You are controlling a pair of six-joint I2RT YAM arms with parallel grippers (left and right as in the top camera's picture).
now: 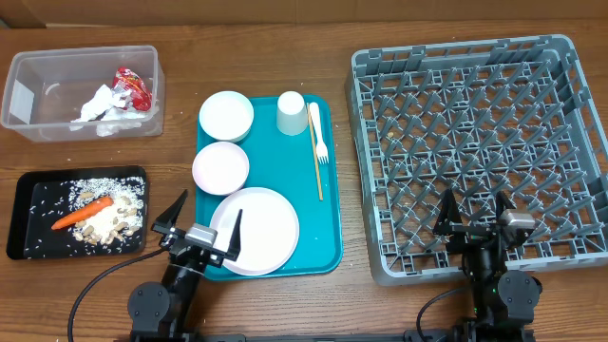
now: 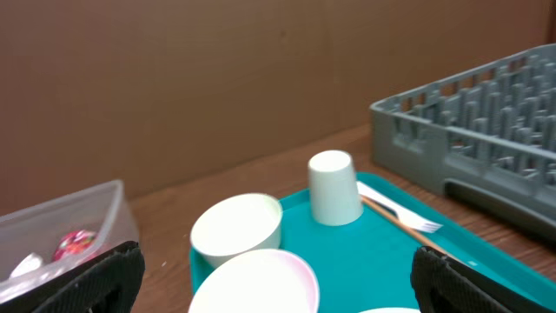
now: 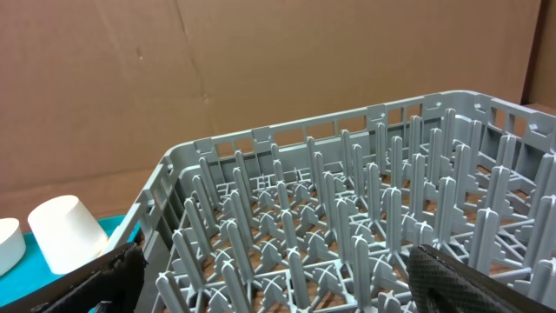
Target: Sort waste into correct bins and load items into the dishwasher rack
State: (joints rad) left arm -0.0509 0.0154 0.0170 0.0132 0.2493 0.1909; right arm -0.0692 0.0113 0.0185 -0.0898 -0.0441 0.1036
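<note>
1. Brown wooden table [image 1: 180, 28].
2. Left: clear tub [image 1: 28, 66] holds tissue [image 1: 95, 104] and wrapper [image 1: 131, 87]; black tray [image 1: 33, 190] holds carrot [image 1: 84, 214].
3. Left gripper [image 1: 209, 207], jaws apart, holds nothing, over the teal tray [image 1: 275, 152] carrying the plate [image 1: 266, 228].
4. Right gripper [image 1: 473, 211], jaws apart, sits at the grey rack [image 1: 475, 142]'s near edge.

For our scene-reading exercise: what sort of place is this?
Probably a lab mock-up of a dish-clearing station: a wooden table backed by cardboard, a dishwasher rack, and a teal tray holding a white plate.

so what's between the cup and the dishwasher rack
In the overhead view, the white fork lies on the teal tray between the cup and the dishwasher rack.
</note>
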